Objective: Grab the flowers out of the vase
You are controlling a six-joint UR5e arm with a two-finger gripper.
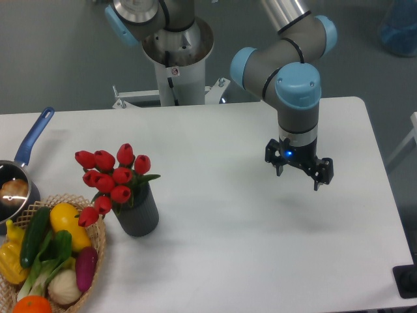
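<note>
Flowers (pixel 112 177) upright in vase (pixel 138 214), so I expect a top-down pull; gripper (pixel 300 175) well apart, jaws seemingly wide, holding nothing

A single fixed camera looks down on the white table (pixel 221 228) from high up at its front edge, tilted steeply and facing toward 12 o'clock, where the arm's base column (pixel 176 59) stands just behind the far edge. It sits at a middling distance: most of the tabletop fits in, though the left side is cropped (the wicker basket (pixel 98 251) at 7 o'clock and the pot (pixel 23 173) at 9 o'clock both run off the frame). The gripper (pixel 299 171) hangs right of centre, toward 3 o'clock, and the vase (pixel 138 214) stands left of centre, toward 8 o'clock.
</note>
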